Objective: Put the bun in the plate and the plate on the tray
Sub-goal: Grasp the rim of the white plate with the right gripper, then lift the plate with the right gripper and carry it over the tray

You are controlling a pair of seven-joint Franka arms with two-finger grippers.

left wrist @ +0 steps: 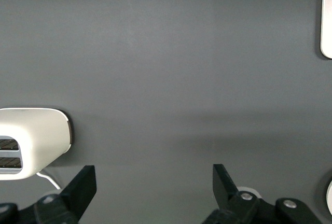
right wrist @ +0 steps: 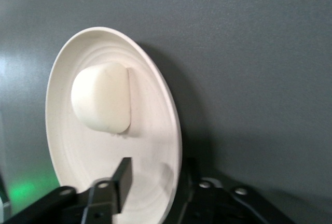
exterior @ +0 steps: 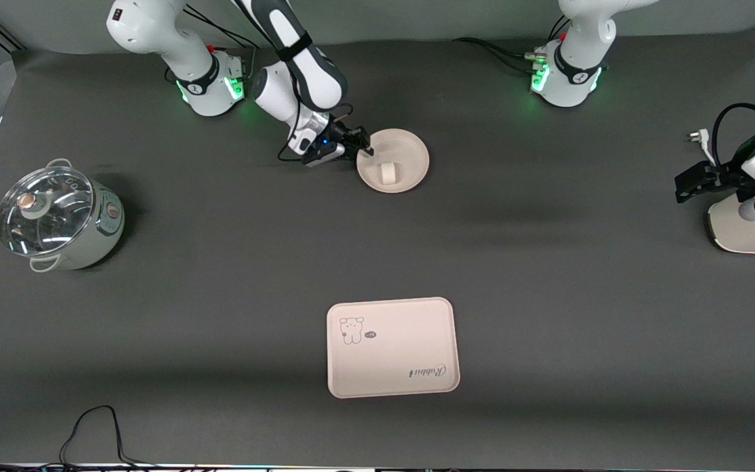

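The round cream plate lies near the right arm's base with the off-white bun lying in it. My right gripper is low at the plate's edge on the right arm's side. In the right wrist view it straddles the plate's rim: one finger is inside the plate, the other is outside under the rim, and a gap still shows at the inner finger. The bun rests past the fingers. The rectangular tray lies nearer the front camera. My left gripper waits open.
A glass-lidded pot stands at the right arm's end of the table. A white appliance and a loose plug sit at the left arm's end, beside the left gripper. A black cable lies at the front edge.
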